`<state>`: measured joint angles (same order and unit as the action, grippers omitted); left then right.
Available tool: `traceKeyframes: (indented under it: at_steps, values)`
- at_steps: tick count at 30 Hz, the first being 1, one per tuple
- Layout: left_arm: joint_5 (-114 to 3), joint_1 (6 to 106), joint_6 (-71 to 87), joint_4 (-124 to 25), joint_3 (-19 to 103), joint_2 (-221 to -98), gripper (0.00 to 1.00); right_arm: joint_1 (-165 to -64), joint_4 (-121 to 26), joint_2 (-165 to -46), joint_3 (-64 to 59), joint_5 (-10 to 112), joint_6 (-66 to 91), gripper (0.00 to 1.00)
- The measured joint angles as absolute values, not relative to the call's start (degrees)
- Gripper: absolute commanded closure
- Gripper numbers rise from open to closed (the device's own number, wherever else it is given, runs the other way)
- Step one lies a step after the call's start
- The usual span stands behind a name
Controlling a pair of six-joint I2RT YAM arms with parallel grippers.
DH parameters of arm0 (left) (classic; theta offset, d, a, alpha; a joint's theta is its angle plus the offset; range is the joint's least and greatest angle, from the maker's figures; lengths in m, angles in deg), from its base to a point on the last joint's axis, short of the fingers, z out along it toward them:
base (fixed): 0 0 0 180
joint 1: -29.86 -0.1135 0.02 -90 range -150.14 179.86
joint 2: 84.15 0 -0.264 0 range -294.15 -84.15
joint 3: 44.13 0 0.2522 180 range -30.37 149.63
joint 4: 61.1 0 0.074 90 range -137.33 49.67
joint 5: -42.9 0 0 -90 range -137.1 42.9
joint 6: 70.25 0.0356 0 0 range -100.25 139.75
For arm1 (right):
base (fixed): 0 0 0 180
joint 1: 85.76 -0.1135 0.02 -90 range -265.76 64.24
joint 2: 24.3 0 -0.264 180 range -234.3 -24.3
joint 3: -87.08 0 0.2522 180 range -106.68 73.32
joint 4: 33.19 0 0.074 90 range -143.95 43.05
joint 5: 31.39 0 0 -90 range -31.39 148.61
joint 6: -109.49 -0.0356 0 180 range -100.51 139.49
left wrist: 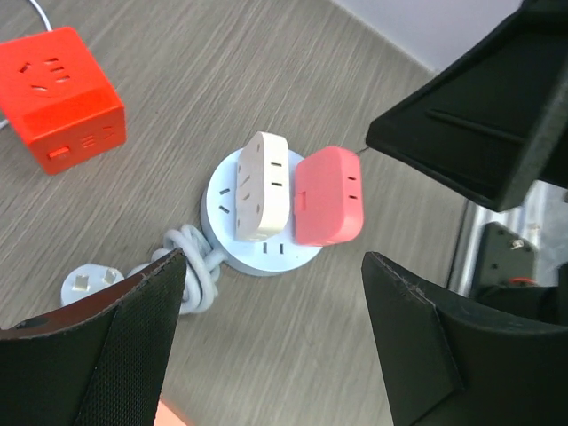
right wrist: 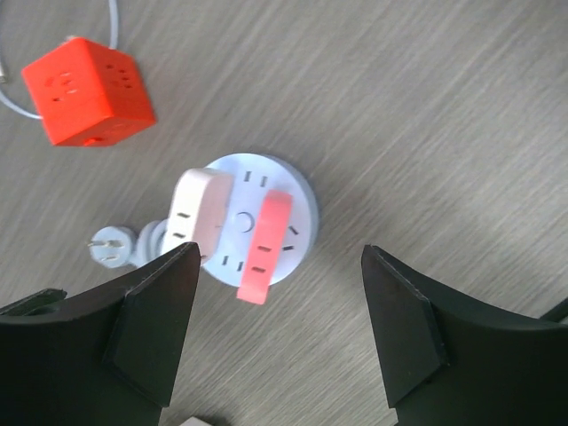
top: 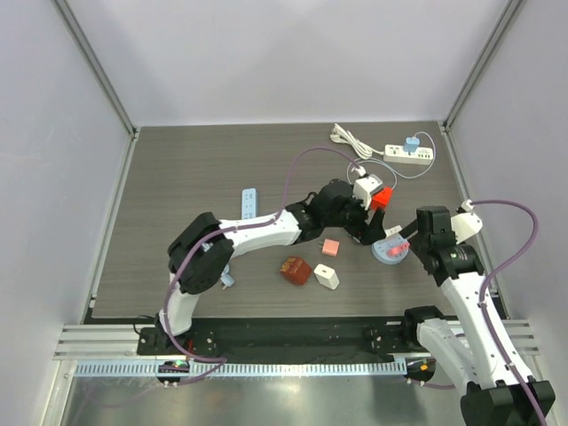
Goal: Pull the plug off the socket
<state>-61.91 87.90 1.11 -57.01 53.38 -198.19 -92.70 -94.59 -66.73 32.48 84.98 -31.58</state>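
Top view: the round pale-blue plastic socket point(top: 389, 253) lies right of centre, toward the near edge of the grey wood-grain table point(top: 195, 177).

Left wrist: the left gripper point(left wrist: 271, 266) hangs above it with jaws apart, empty. A pink plastic plug point(left wrist: 328, 197) and a cream plastic plug point(left wrist: 264, 186) sit in the socket.

Right wrist: the right gripper point(right wrist: 280, 257) also has its jaws apart, empty.

plugs point(left wrist: 262, 186) side by side on round socket point(left wrist: 266, 259) | cube point(left wrist: 62, 98) behind
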Motion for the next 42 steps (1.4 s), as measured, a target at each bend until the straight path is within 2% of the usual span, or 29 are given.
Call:
traceKeyframes:
  at_steps: [4, 11, 17, 22, 29, 36, 42]
  values:
    - [-61.39, 89.12, 4.59, -51.96, 59.82, -204.09, 0.19, -90.06, -95.16, -68.0, 33.88, 84.59, -31.34, 0.32]
    - [-61.34, 89.89, 8.72, -45.33, 65.31, -209.34, 0.19, -82.1, -94.72, -72.4, 33.79, 80.88, -28.34, 0.32]
    - [-61.67, 89.89, 9.79, -44.46, 69.42, -212.18, 0.23, -76.42, -91.59, -73.34, 36.35, 71.39, -26.29, 0.37]
    - [-61.65, 90.11, 9.77, -44.15, 71.28, -214.14, 0.3, -75.13, -88.95, -72.05, 38.64, 67.87, -26.22, 0.37]
    - [-61.65, 90.22, 9.75, -42.62, 76.04, -217.64, 0.34, -74.69, -87.72, -71.91, 39.06, 67.02, -25.7, 0.37]
    - [-62.15, 90.22, 9.75, -41.82, 80.02, -219.91, 0.53, -74.47, -87.79, -71.94, 38.82, 66.8, -25.02, 0.37]
    - [-62.79, 90.22, 9.77, -40.92, 81.05, -220.72, 0.62, -74.39, -87.7, -72.99, 37.68, 66.32, -24.39, 0.37]
